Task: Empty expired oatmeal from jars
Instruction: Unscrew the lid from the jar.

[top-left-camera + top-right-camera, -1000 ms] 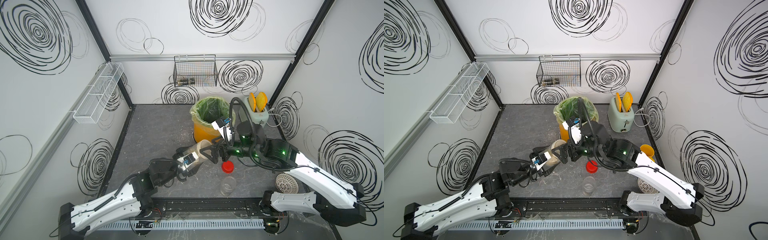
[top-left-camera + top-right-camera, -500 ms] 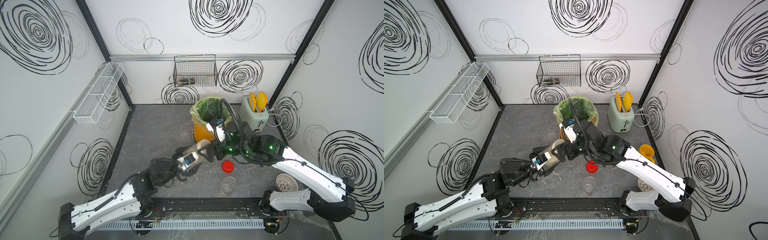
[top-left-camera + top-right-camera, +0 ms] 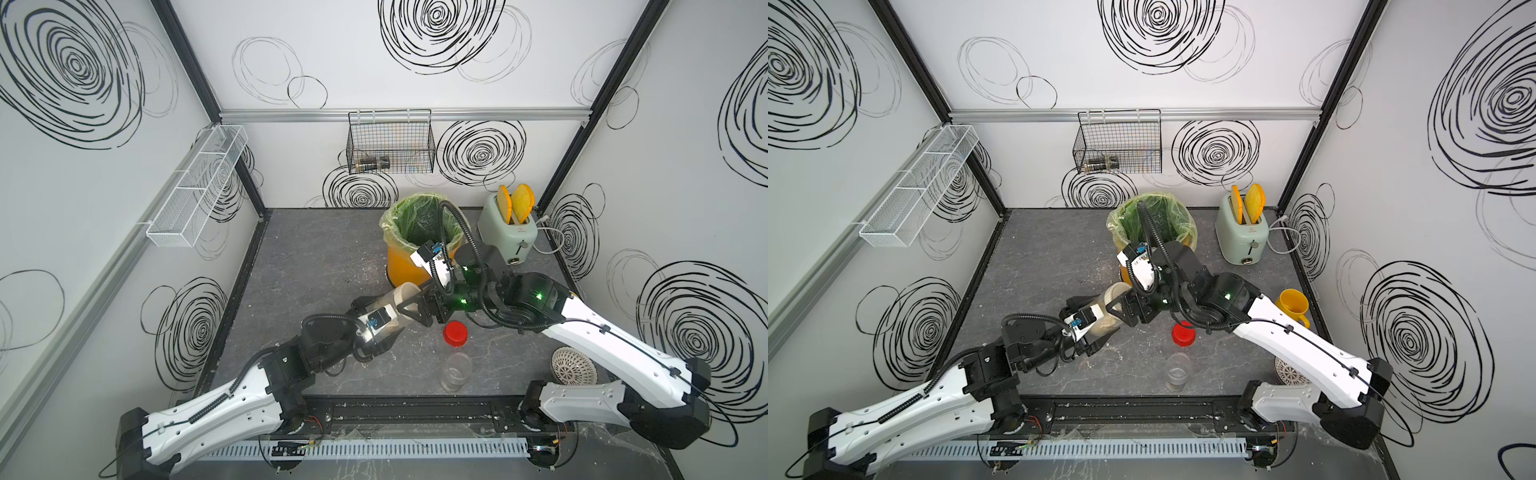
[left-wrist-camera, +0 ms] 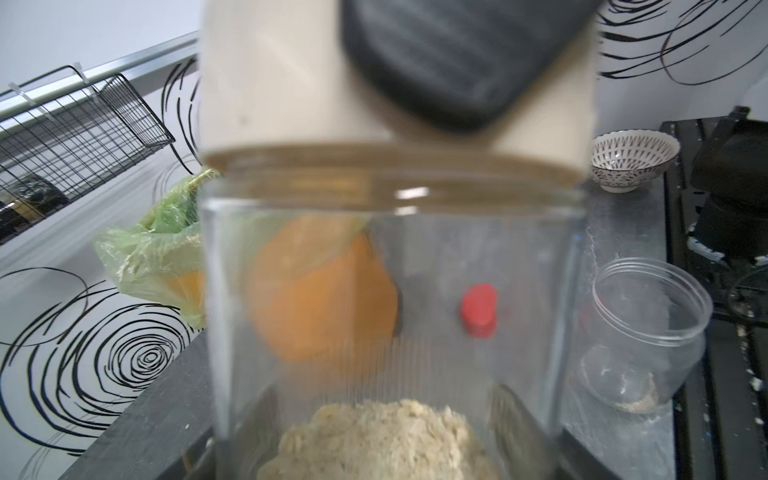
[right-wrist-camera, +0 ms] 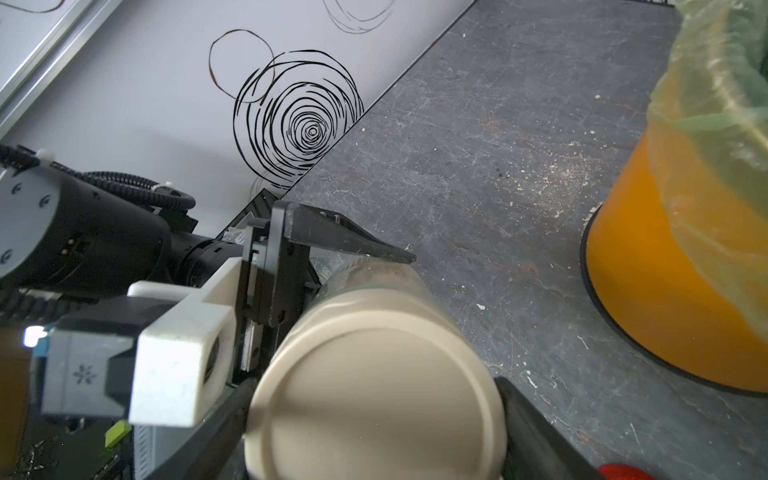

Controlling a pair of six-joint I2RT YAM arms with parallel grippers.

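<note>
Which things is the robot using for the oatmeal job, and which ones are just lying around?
For the job: lidded jar, oatmeal, empty jar, red cap, lined bin.
Just lying about: toaster, bowl, yellow cup, wire basket.

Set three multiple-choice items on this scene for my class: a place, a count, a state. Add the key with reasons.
1. The red cap lies: A) on the table beside the open slim jar; B) screwed onto that jar; C) inside the bin.
2. Orange slices standing in the toaster: A) one; B) two; C) three.
3. The wide jar has its beige lid: A) flat on the table; B) inside the bin; C) seated on the jar.
Key: A, both top views show the cap on the grey surface next to the lidless jar; B, two slices stick up from the slots; C, both wrist views show the lid closing the jar's mouth.
</note>
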